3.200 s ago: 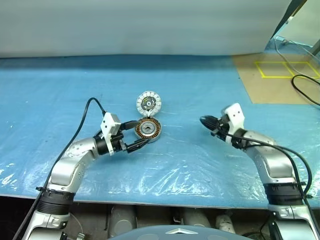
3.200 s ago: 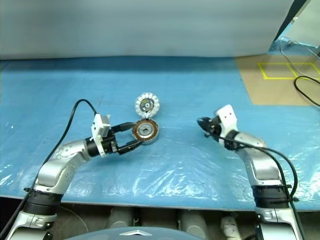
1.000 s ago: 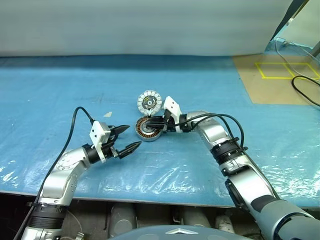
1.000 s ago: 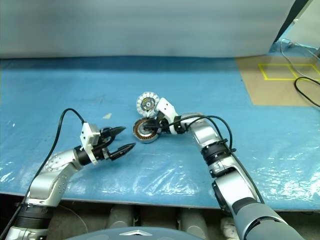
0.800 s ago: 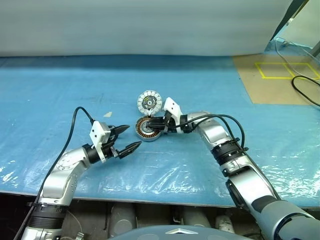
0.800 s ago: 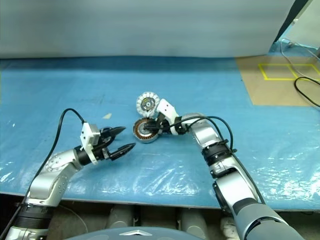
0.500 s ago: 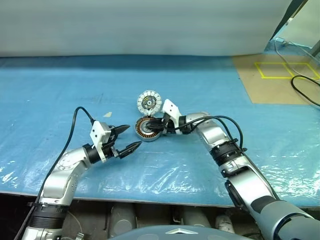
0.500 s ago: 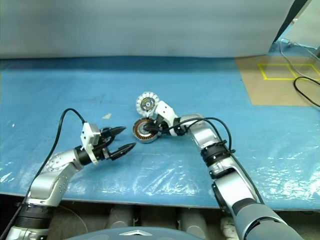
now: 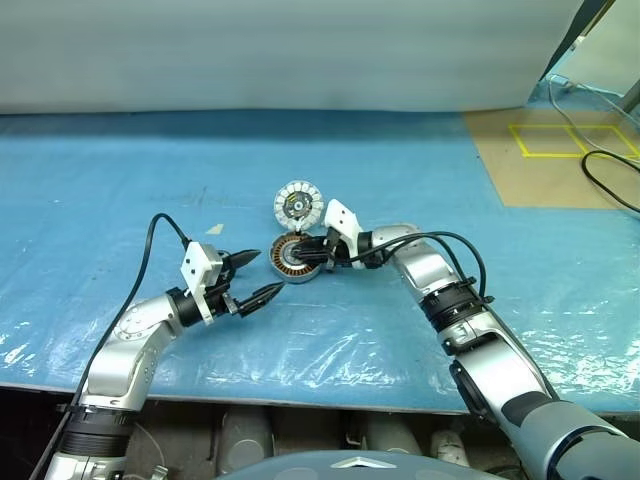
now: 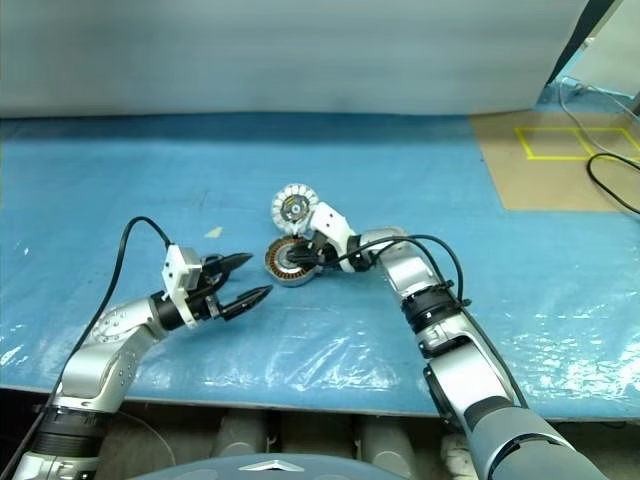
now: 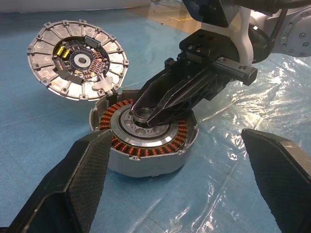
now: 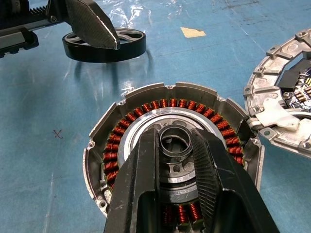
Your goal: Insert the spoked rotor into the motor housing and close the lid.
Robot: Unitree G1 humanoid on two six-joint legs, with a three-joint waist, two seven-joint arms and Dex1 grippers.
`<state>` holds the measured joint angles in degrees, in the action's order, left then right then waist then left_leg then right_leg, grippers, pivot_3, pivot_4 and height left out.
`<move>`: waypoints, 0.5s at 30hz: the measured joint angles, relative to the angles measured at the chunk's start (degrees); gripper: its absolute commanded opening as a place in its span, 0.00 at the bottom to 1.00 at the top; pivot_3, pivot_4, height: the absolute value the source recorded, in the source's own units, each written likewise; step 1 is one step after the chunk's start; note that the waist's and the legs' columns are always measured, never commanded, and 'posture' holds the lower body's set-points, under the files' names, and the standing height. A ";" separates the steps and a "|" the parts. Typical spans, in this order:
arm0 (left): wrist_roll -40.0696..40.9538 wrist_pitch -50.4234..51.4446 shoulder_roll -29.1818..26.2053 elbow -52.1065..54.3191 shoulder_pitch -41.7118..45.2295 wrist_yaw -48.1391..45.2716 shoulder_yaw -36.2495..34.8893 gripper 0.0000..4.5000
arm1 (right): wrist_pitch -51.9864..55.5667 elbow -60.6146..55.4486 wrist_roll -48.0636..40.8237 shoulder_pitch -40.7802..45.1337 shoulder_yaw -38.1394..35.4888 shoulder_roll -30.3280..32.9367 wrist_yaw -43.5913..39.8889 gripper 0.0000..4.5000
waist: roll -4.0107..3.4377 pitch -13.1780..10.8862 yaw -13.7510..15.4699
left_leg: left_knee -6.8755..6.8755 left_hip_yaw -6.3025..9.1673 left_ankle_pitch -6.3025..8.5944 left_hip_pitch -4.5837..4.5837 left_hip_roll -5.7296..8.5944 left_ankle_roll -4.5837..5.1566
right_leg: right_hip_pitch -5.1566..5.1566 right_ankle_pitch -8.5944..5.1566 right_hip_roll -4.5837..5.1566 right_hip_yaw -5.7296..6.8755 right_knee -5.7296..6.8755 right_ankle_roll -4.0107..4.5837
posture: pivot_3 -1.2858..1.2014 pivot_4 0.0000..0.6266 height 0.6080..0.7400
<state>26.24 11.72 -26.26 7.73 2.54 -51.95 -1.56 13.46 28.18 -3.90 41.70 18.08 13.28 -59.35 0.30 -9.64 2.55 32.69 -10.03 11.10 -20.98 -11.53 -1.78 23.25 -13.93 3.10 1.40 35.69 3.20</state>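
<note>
Right gripper [image 12: 177,145] over motor housing [image 12: 121,119] — pinching its hub; left gripper [image 9: 250,277] agape.

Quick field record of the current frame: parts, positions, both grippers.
motor housing: on blue table cover, windings exposed, no rotor inside
right gripper: fingers closed on small ring over the housing's hub
lid: open, toothed face up, beside housing
spoked rotor: flat on the cover, by left gripper
left gripper: open, empty
</note>
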 measured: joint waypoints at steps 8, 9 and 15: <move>-0.02 0.07 0.00 0.00 0.15 0.00 0.17 1.00 | -1.66 0.20 1.41 -0.04 0.27 -0.08 0.42 0.35 | 0.00 0.00 0.01 | 0.01 0.00 0.00 0.00 0.00 0.00 | 0.00 0.00 0.00 0.00 0.01 0.00 | 0.52 0.24 1.00; -0.02 0.08 0.00 0.00 0.26 0.00 0.24 1.00 | -1.87 0.36 1.59 -0.04 0.29 -0.08 0.62 0.42 | 0.00 0.00 0.01 | 0.02 0.00 0.00 0.00 0.00 0.00 | 0.00 0.00 0.00 0.00 0.01 0.00 | 0.52 0.24 1.00; -0.01 0.18 -0.01 0.00 0.40 0.00 0.32 1.00 | -1.37 0.30 1.41 -0.01 -0.11 0.17 0.17 0.48 | 0.00 0.00 0.03 | 0.03 0.00 0.00 0.00 0.00 0.00 | -0.01 0.00 0.00 0.00 0.02 0.01 | 0.52 0.24 1.00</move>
<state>26.23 11.90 -26.27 7.73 2.94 -51.95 -1.24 12.09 28.48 -2.48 41.69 17.97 13.45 -59.18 0.30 -9.64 2.58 32.73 -10.03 11.10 -20.98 -11.53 -1.78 23.25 -13.92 3.10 1.40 35.71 3.21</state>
